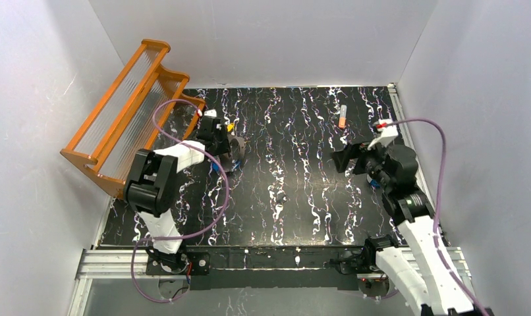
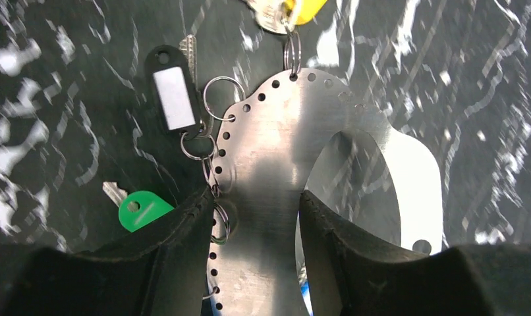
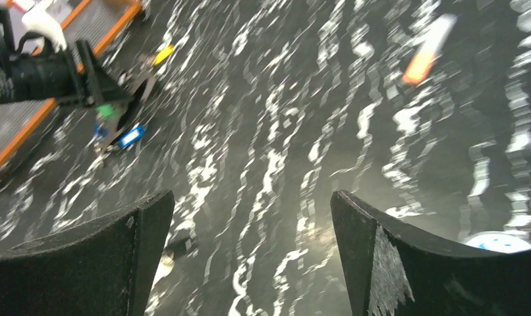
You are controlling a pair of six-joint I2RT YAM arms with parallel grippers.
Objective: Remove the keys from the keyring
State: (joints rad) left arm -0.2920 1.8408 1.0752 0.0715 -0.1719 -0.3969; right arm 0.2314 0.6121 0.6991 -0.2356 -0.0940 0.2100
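While pinched at neck by left end effector (image 2: 253, 220), judged flat grey perforated metal keyring (image 2: 282, 131) stiff, slick, with right end effector (image 3: 250, 217) wide.

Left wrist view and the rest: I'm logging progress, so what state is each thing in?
Left gripper: shut on keyring.
Keyring: clamped across its strip.
Yellow key: ringed to keyring's top hole.
Black tag: chained to keyring by rings.
Green key: link hidden behind left gripper.
Right gripper: open, empty.
Tube: lying flat, loose.
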